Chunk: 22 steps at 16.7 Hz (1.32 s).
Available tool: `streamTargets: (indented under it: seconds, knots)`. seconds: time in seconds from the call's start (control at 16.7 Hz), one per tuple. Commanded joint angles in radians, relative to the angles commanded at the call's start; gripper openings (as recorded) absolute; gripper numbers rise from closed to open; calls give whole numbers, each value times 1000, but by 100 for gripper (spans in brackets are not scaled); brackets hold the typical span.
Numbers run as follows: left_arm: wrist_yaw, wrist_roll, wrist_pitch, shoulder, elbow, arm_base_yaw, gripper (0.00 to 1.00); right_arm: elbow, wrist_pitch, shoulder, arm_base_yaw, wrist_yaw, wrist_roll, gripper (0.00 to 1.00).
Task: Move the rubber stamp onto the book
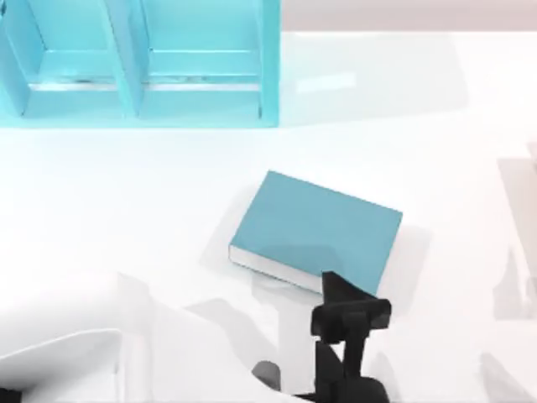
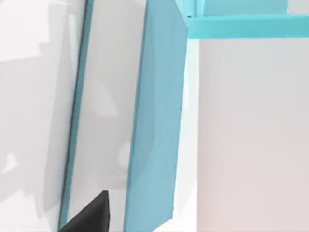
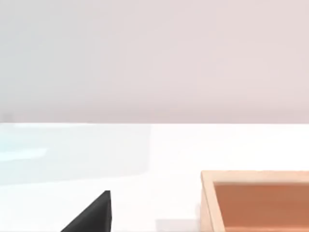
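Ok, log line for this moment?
left gripper: over book's near edge | book: flat on table | right gripper: near wooden box

An open tan box (image 3: 256,200) with an orange-brown inside rests on the white surface (image 3: 145,150), at four o'clock; a dark fingertip (image 3: 94,215) at seven.

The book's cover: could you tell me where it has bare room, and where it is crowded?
The book has bare cover from its far edge, toward the shelf unit, across the middle. Its near edge is crowded: the left gripper overlaps it in the top view.
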Motion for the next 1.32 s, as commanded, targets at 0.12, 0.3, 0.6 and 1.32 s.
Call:
streamTargets:
  seconds: [0.12, 0.3, 0.6, 1.32]
  knots:
    - [-6, -32, -33, -5, 2, -12, 100, 0, 0, 0, 0, 0, 0, 100]
    - [-6, -34, -34, -5, 2, -13, 100, 0, 0, 0, 0, 0, 0, 100]
    - [19, 18, -25, -38, -25, 46, 100, 0, 0, 0, 0, 0, 0, 100]
    - [545, 1159, 248, -922, -439, 626, 100, 0, 0, 0, 0, 0, 0, 100]
